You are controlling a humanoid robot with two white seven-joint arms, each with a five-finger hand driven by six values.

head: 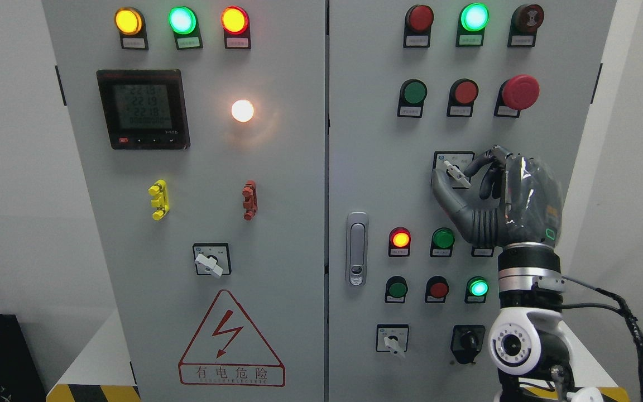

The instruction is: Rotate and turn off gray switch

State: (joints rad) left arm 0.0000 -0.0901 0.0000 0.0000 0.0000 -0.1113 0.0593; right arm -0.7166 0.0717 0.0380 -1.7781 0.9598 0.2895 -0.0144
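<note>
- Right hand [497, 195] is up against the cabinet's right door [366, 167], its arm rising from the lower right.
- The gray switch [455, 173] sits on that door below the red and green push buttons, its pale lever tilted, pointing down to the right.
- Thumb reaches in from below-left of the switch, dark fingers [480, 162] curl in from the right — lever sits between them.
- Fingertips look pinched around the switch, touching or very nearly so — hard to be sure.
- Door handle [357, 248] is down-left of the switch, well clear of the hand.
</note>
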